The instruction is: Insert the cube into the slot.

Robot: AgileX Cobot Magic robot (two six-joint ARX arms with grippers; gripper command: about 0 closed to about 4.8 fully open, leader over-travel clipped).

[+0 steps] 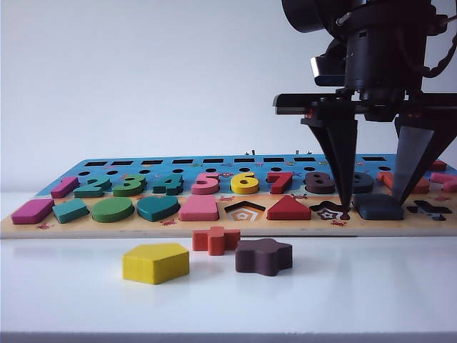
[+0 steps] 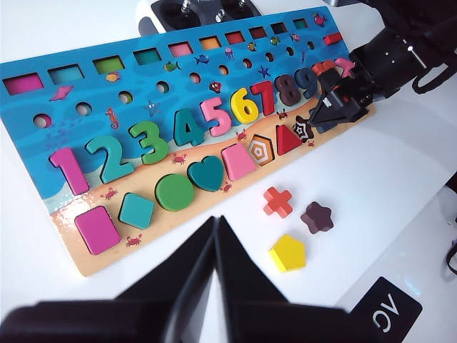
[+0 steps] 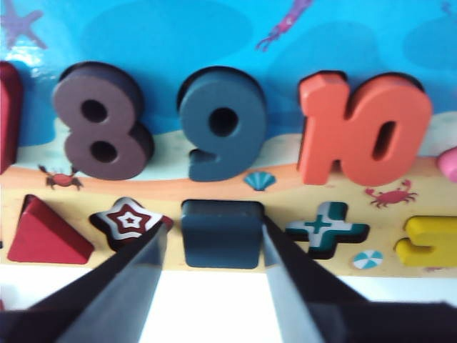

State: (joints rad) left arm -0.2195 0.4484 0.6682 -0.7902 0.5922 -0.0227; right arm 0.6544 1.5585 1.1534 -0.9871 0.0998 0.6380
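Observation:
The dark navy cube lies in the board's square slot, between the star recess and the cross recess, and it covers the slot's floor. My right gripper points down over it and is open. Its fingers straddle the cube, with a gap showing on the star side. In the exterior view the same gripper stands at the board's right end over the cube. My left gripper hangs shut and empty above the table, well short of the board.
The wooden puzzle board carries numbers and shape blocks. On the table in front of it lie a yellow pentagon, a red cross and a dark brown star block. The pentagon recess is empty.

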